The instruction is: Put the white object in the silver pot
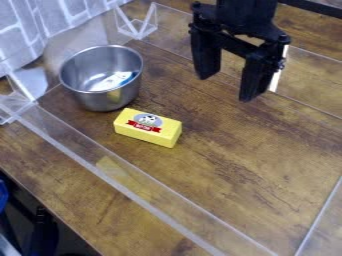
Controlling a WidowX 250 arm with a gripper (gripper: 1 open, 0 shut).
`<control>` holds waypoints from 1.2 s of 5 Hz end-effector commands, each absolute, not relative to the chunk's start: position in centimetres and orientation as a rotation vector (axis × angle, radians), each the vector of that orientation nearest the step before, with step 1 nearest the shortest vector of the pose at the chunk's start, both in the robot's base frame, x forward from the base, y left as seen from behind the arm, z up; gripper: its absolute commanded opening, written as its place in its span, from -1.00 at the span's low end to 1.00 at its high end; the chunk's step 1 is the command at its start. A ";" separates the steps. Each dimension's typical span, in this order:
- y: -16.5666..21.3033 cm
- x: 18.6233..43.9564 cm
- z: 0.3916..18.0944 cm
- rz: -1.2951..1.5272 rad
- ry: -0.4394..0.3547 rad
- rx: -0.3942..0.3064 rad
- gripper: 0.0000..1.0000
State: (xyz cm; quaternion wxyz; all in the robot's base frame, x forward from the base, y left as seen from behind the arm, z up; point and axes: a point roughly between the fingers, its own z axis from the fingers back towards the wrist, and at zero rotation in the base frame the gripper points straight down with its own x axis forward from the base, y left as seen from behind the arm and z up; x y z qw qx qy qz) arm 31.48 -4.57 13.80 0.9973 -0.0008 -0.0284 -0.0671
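Pot [102, 92] upper left on the bench [221, 150], white thing [123, 78] looks already in it. Risk: if the arm goes back in, it could clip the rim and tip the pot, or knock the yellow block [148, 128] just below. Claw [230, 68] upper right, fingers wide apart, nothing held, clear of both.

Silver pot [83, 97] at 10 o'clock on wooden counter [221, 150], small white object [120, 78] inside. Yellow block [147, 128] just beside pot, toward 9 o'clock of center. Jaws [230, 80] open, above counter at 1 o'clock, pot well apart.
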 end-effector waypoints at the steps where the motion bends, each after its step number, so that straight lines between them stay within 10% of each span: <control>1: -4.4 34.5 13.9 -0.125 -0.118 -0.006 1.00; 6: -5.0 34.5 14.3 -0.138 -0.178 -0.005 1.00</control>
